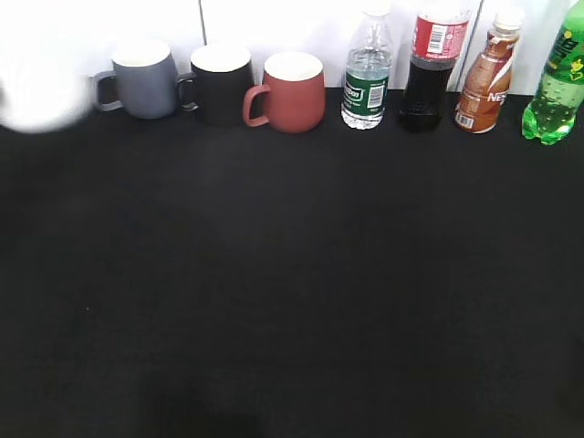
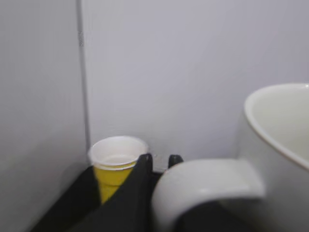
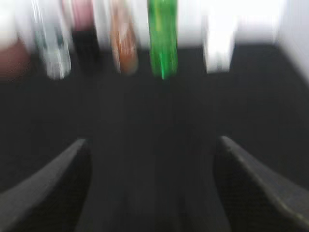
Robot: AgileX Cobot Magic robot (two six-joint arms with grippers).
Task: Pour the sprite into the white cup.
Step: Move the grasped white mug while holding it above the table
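along the back edge of the desk [image 1: 292,292] stands one row against the wall. from left to right: a mug [image 1: 144,79], a second mug [image 1: 219,82] just beside it, a third mug [image 1: 290,91], then a water bottle [image 1: 366,78], a cola bottle [image 1: 431,64], a tea bottle [image 1: 485,78], and the sprite [image 1: 557,87] at the far right edge. in front of the row lies only the desk. from my left tool the white cup is held right before me, and a paper cup [image 2: 116,164] stands behind it in the corner.

Upright sprite [image 1: 557,87]; blurred white cup [image 1: 41,96]
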